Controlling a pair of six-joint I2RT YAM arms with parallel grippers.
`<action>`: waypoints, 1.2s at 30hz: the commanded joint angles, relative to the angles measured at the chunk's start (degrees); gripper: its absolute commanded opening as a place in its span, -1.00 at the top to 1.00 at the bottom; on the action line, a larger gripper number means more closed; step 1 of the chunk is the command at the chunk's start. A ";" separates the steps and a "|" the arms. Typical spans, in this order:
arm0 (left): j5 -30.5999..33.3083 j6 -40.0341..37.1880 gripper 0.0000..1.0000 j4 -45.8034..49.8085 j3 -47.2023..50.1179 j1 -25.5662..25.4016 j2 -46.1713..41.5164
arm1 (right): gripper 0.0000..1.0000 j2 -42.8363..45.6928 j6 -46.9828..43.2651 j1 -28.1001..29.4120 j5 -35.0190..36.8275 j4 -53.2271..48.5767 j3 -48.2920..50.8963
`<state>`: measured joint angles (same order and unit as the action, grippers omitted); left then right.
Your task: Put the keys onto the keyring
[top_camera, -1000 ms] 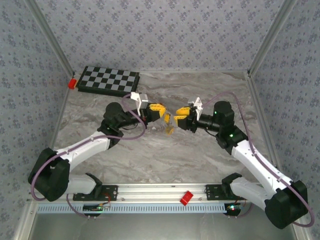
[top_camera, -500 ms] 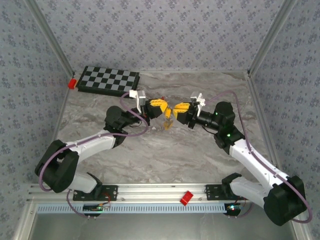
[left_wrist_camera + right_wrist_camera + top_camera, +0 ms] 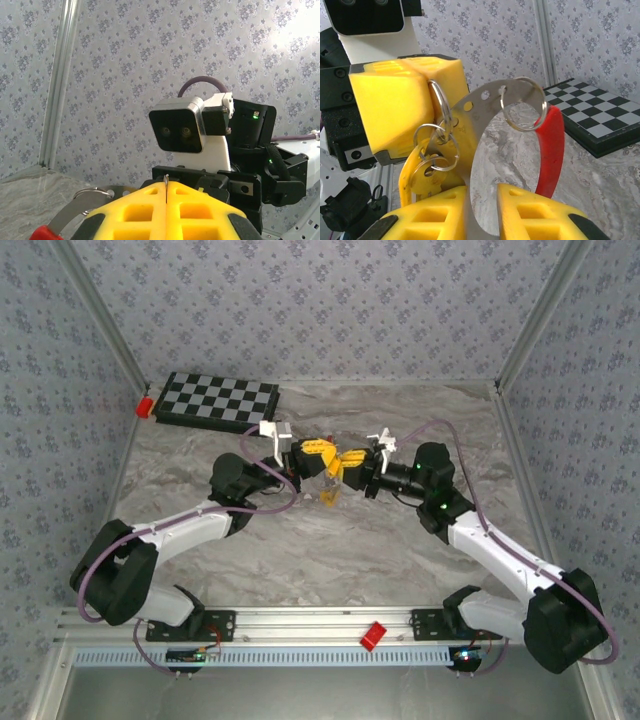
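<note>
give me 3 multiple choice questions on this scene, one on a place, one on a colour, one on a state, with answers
1. Where on the table is the checkerboard? A back left B near right C centre
2. What colour is the sleeve on the keyring? A blue B red C green
3. What state is the left claw in? A wide open B shut C gripping a block

1 A, it lies by the far left corner. 2 B, the sleeved arc is red. 3 B, its yellow halves meet on a thin metal edge.
</note>
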<state>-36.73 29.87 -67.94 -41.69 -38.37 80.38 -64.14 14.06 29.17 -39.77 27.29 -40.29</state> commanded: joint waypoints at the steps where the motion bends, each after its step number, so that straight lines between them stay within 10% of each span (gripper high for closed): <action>1: 0.66 -1.90 1.00 -1.62 -1.47 -0.30 -1.03 | 0.56 1.25 -0.61 -0.03 2.20 -0.13 -0.28; 21: 1.66 -5.70 1.00 3.42 -0.84 -0.31 -3.12 | 0.19 6.13 4.04 -0.10 -0.38 5.40 2.32; 36: 1.65 -6.58 1.00 4.27 -0.06 -0.43 -4.44 | 0.74 2.09 4.22 -0.03 -1.07 5.39 1.00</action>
<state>-35.05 24.45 -61.65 -41.67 -38.37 78.13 -61.69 18.44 29.39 -40.12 31.55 -37.87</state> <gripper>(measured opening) 0.045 0.125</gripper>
